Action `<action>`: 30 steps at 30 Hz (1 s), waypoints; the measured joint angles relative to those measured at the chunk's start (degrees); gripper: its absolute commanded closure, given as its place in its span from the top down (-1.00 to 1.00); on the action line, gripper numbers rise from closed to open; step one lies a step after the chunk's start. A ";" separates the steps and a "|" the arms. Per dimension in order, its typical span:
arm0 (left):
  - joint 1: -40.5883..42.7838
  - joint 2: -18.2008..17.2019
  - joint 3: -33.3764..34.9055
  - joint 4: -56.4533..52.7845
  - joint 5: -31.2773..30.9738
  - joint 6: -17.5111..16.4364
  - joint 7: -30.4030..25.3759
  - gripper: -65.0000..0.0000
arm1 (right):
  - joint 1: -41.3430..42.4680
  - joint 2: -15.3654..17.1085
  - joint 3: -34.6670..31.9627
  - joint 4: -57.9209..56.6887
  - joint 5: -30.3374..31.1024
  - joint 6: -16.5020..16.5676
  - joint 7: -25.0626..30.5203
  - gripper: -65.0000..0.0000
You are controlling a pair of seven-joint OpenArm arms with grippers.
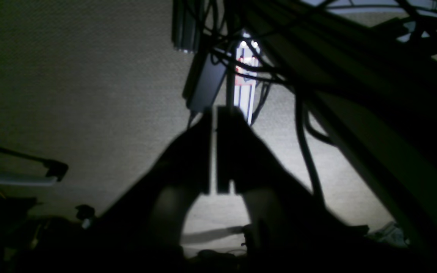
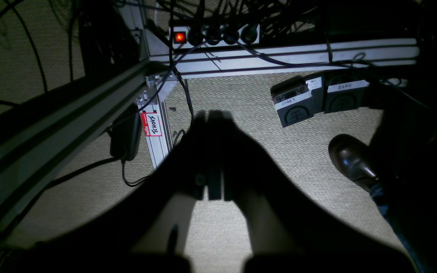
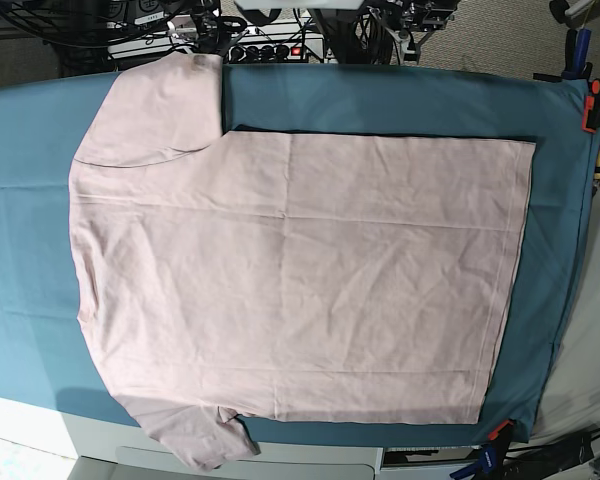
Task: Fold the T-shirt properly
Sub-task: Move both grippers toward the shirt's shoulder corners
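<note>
The T-shirt (image 3: 300, 270) lies flat on the table in the base view, pale pink, plain side up. Its hem is toward the right and its neck end toward the left. One sleeve (image 3: 160, 110) points to the far edge; the other (image 3: 202, 440) hangs over the near edge. Both arms show in part at the far edge of the base view. In the left wrist view my left gripper (image 1: 214, 110) is shut and empty, aimed at the carpet below the table. My right gripper (image 2: 208, 113) is likewise shut on nothing, over the floor.
A teal cloth (image 3: 380, 100) covers the table, held by clamps (image 3: 592, 105) at its right edge. Under the table are aluminium frame bars (image 2: 279, 57), a power strip (image 2: 211, 36), two foot pedals (image 2: 302, 104), cables and a person's shoe (image 2: 351, 159).
</note>
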State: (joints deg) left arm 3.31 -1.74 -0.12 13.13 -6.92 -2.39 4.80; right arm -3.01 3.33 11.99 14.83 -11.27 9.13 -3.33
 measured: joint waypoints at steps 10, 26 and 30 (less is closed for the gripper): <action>0.00 0.00 0.02 0.00 0.00 0.00 -0.22 -1.00 | 0.00 0.00 0.00 0.20 0.00 0.13 1.25 -1.00; 19.04 -6.69 0.04 27.63 -4.44 -0.44 8.61 -1.00 | -13.94 5.22 -0.20 18.38 9.99 0.57 -1.92 -1.00; 27.93 -9.99 0.04 42.01 -5.77 -0.46 13.62 -1.00 | -23.41 7.61 -0.17 31.91 15.19 1.29 -5.33 -1.00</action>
State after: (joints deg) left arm 31.24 -11.73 -0.08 55.13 -12.69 -2.85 18.41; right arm -26.41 10.94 11.81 46.74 3.92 10.41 -8.67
